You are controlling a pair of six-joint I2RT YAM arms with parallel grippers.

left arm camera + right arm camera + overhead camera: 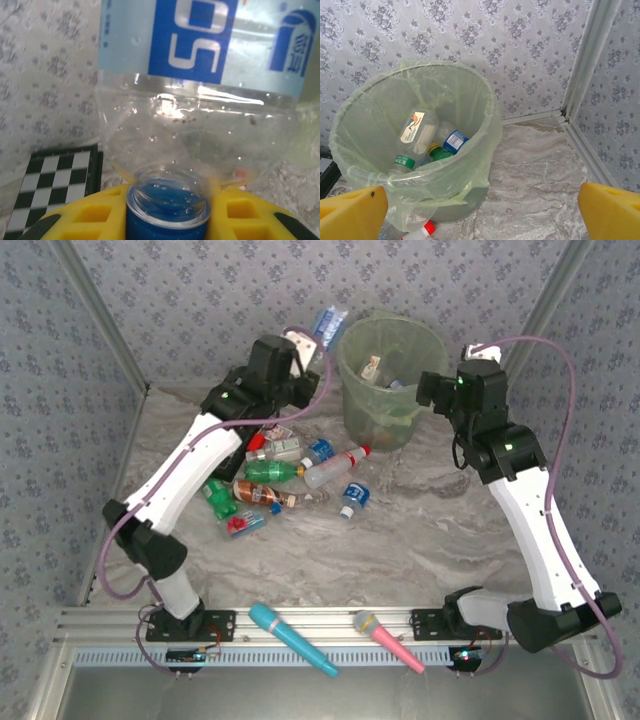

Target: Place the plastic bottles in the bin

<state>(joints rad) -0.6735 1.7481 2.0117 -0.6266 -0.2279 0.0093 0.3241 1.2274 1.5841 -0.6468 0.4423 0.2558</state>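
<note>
Currently, my left claw is clamping a blue-labelled clear bottle by its cap beside the bin; my right claw is hanging fully open, empty.

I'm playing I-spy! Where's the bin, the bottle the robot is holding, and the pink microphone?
bin (385,425), top view, front wall.
held bottle (200,120), left wrist view, clear part under the blue label.
pink microphone (398,650), top view, pink handle.

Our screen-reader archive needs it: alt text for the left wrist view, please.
A clear plastic bottle with a blue label is clamped by its blue cap between the yellow fingers of the left gripper. A checkered card sits lower left.
</note>
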